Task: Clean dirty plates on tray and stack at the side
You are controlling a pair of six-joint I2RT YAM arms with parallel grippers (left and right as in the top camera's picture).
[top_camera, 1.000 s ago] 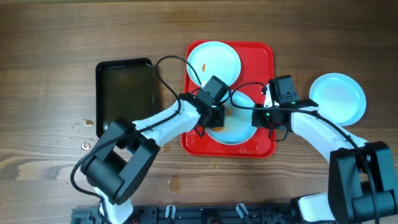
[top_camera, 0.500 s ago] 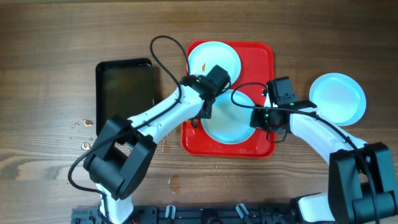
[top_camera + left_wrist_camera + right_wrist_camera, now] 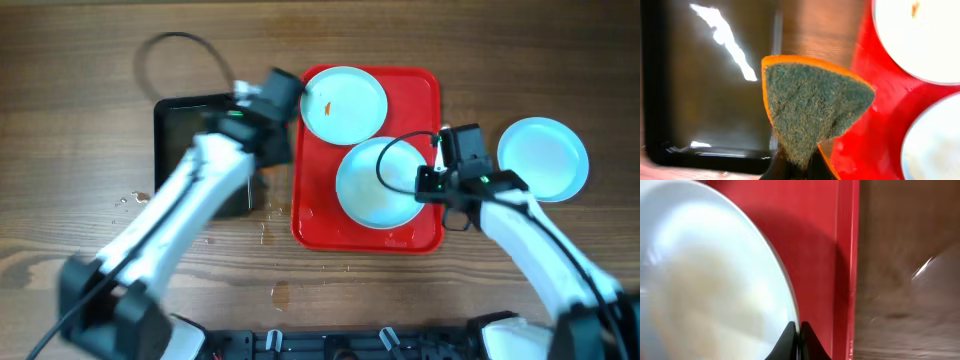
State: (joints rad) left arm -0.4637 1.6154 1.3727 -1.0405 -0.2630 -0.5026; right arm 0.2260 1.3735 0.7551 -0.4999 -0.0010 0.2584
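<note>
The red tray (image 3: 312, 220) holds two pale plates. The back plate (image 3: 344, 102) has an orange smear. The front plate (image 3: 378, 184) looks wiped, with a faint film. A third plate (image 3: 543, 157) lies on the table to the right. My right gripper (image 3: 424, 184) is shut on the front plate's right rim, as the right wrist view shows (image 3: 797, 330), with the plate (image 3: 705, 280) filling its left side. My left gripper (image 3: 268, 150) is shut on a green-and-orange sponge (image 3: 812, 107), above the gap between the black tray (image 3: 705, 90) and the red tray (image 3: 875, 130).
A black rectangular tray (image 3: 185, 130) with liquid in it lies left of the red tray. Water drops (image 3: 135, 215) (image 3: 280, 293) spot the wood at the left and in front of the red tray. Cables loop above both arms.
My left gripper has lifted the sponge off the front plate and swung left toward the black tray. My right gripper has kept its hold on the front plate's rim.
</note>
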